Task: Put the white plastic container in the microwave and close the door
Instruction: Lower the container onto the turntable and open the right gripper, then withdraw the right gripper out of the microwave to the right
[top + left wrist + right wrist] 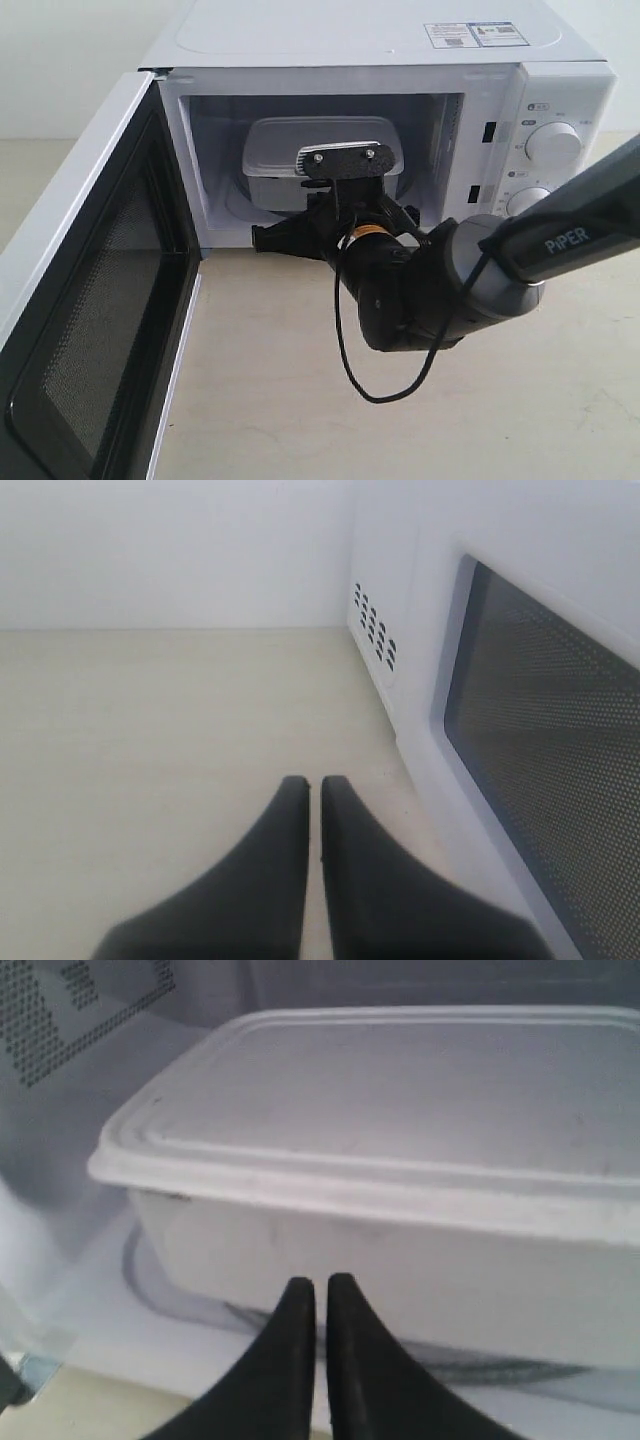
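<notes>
My right gripper (320,1283), jaws pressed together and empty, faces the white plastic container (400,1140) at twelve o'clock inside the microwave (380,40).

The right arm (470,290) stretches in from the right, wrist level, and the right gripper (320,1282) sits just at the mouth of the microwave (560,90), fingers pressed together, nothing between them. The left gripper (313,780) hangs beside the microwave's vented side, closed tight too, empty.
</notes>
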Motion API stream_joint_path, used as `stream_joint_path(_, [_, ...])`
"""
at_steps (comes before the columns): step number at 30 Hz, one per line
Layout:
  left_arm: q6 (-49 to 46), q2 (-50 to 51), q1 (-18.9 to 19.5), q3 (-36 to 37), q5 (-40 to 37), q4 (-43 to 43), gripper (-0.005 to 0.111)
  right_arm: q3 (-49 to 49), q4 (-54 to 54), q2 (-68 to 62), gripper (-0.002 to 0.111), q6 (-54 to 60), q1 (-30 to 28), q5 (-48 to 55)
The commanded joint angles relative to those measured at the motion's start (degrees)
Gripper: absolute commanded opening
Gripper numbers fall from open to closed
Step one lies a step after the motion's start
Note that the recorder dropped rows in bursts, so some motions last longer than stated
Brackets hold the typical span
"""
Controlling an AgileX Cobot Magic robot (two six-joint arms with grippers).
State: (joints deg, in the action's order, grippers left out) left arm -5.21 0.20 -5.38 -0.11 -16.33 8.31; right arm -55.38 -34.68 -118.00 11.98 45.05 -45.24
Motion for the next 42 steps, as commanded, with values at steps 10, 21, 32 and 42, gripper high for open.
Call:
stream_joint_path(10, [0.5,-0.2,0.1,0.1,0.1,-0.1,0.004,-7.7,-0.6,-3.7,0.000,0.6,-3.4,1.2])
stream_joint_path(21, [0.5,-0.2,0.1,0.1,0.1,-0.1,0.004,-9.3,-0.8,-3.8,0.000,-0.5,-3.9,5.2])
stream_joint_path(32, [0.5,-0.2,0.1,0.1,0.1,-0.1,0.004,-4.5,-5.0,-0.6,0.000,-1.8,0.1,0.7])
stream_joint_path(42, [0.5,-0.2,0.1,0.1,0.1,-0.1,0.004,11.6,-5.4,16.2,0.000,3.2,5.3,5.4])
